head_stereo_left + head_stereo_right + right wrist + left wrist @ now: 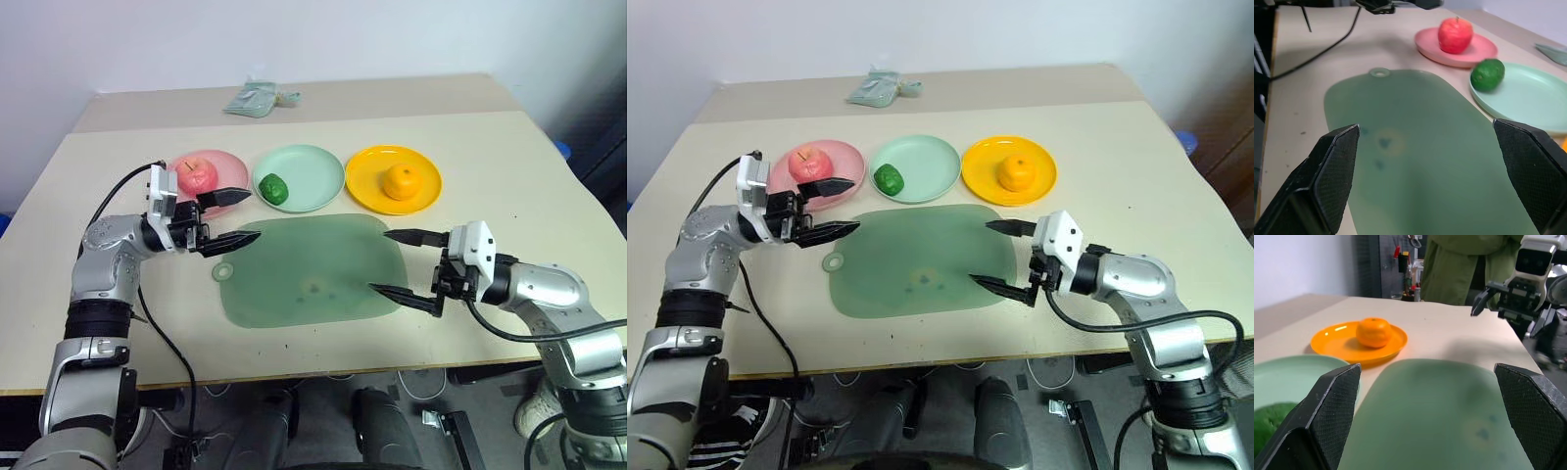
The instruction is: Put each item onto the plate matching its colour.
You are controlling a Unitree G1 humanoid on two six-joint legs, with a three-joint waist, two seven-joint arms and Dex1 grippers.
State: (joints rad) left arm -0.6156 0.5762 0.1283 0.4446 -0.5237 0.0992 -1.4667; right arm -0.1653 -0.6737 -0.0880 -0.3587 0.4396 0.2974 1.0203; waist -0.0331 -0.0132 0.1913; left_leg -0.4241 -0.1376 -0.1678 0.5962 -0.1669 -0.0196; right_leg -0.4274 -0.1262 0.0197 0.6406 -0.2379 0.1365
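From the left wrist I saw a person in a green jacket [1464, 264] behind the table. Both grippers, left [233, 217] and right [404, 262], hung spread and empty over the cutting board [313, 269]. Apple [199, 174], green ball [273, 186] and orange [402, 182] sat on the pink [227, 164], mint [313, 171] and yellow [364, 176] plates.

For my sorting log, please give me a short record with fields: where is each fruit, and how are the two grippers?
red-pink apple: on the glossy pink plate
dark green bumpy ball: on the pale mint green plate
orange: on the yellow-orange plate
green cutting board: nothing on it
left gripper: open, empty
right gripper: open, empty
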